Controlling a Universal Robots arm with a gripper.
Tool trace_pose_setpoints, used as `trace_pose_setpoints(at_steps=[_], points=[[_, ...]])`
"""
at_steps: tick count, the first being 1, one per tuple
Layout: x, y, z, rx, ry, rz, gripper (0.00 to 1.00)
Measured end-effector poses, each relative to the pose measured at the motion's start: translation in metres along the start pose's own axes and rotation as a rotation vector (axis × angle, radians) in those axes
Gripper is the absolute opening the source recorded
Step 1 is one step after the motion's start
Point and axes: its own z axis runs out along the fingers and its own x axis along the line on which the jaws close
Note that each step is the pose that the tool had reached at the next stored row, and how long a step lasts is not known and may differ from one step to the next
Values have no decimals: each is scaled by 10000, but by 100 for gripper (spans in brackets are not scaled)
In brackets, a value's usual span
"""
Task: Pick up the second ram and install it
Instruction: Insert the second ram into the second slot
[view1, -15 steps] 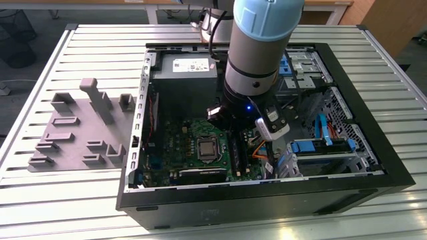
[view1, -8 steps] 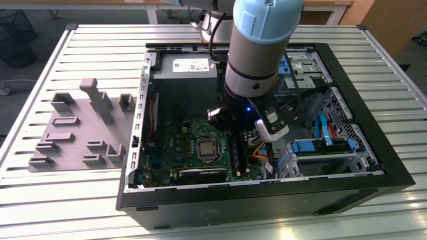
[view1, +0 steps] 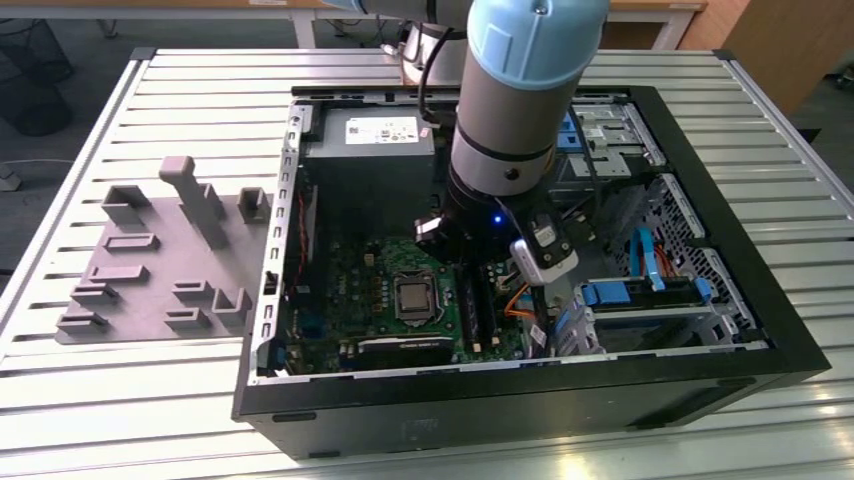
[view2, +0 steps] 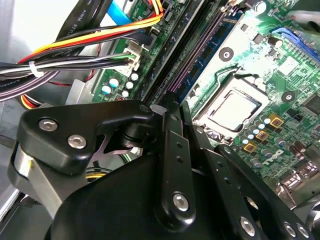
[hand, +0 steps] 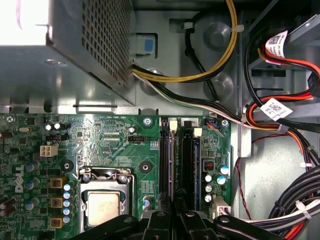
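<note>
Ram (hand: 196, 165) slotted directly beneath tool (hand: 175, 216).

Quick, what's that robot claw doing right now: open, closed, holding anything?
Gripper: down over the memory slots on the motherboard; shut, holding at most something thin.

Motherboard (view1: 387, 300) lies in the case (view1: 747, 330), beside the holder block (view1: 160, 260).
</note>
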Motion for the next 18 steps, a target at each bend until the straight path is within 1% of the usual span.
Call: trace_pose_setpoints(at_steps=[12, 18], points=[[0, -22, 13, 7, 10, 1, 14], [0, -22, 9, 5, 34, -6, 14]])
